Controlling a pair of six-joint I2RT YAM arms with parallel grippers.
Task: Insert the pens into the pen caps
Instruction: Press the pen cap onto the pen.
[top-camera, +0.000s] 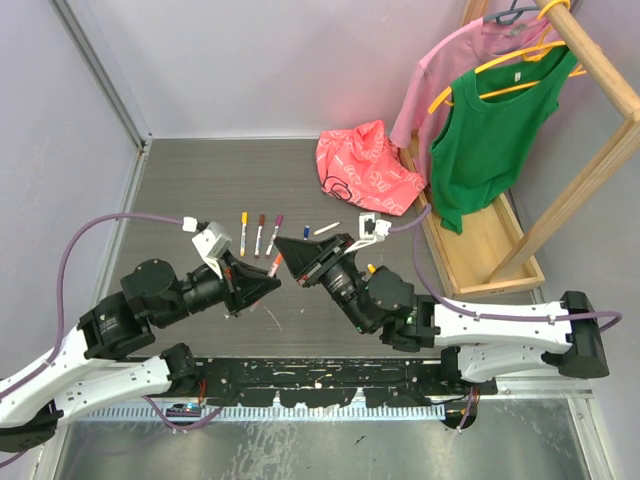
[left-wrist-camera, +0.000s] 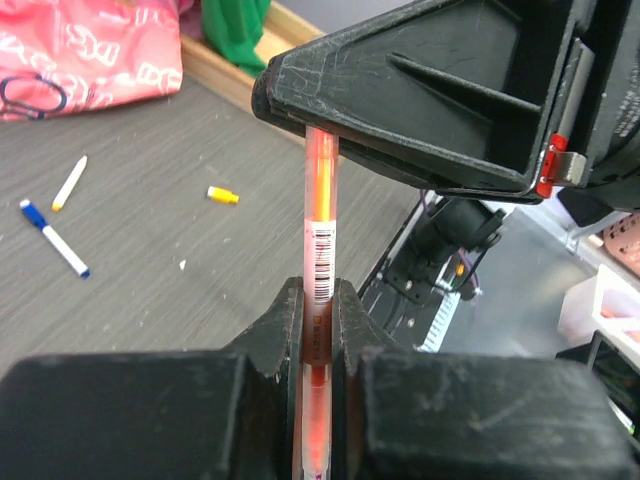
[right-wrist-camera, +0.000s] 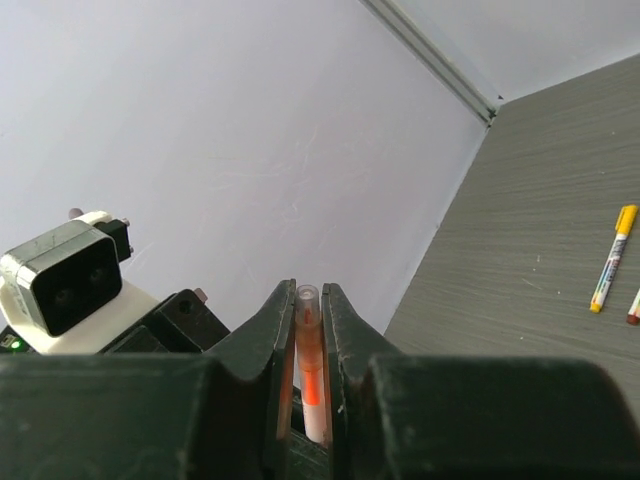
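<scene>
An orange pen (left-wrist-camera: 320, 215) is held between both grippers above the table; in the top view it shows as a short orange piece (top-camera: 275, 266). My left gripper (left-wrist-camera: 318, 292) is shut on its barrel near the barcode. My right gripper (right-wrist-camera: 308, 297) is shut on the pen's other end, where a translucent orange cap (right-wrist-camera: 309, 320) sits between the fingers. The two grippers (top-camera: 268, 280) (top-camera: 290, 252) are a little apart, with the pen spanning the gap. Yellow (top-camera: 243, 228), dark red (top-camera: 260, 232) and purple (top-camera: 274, 232) capped pens lie in a row behind them. A blue pen (left-wrist-camera: 55, 237), a white pen (left-wrist-camera: 69, 183) and a yellow cap (left-wrist-camera: 223, 194) lie further right.
A pink bag (top-camera: 365, 170) lies at the back of the table. A wooden clothes rack (top-camera: 480, 250) with a pink and a green garment (top-camera: 490, 130) stands at the right. A grey wall (top-camera: 60, 120) borders the left side.
</scene>
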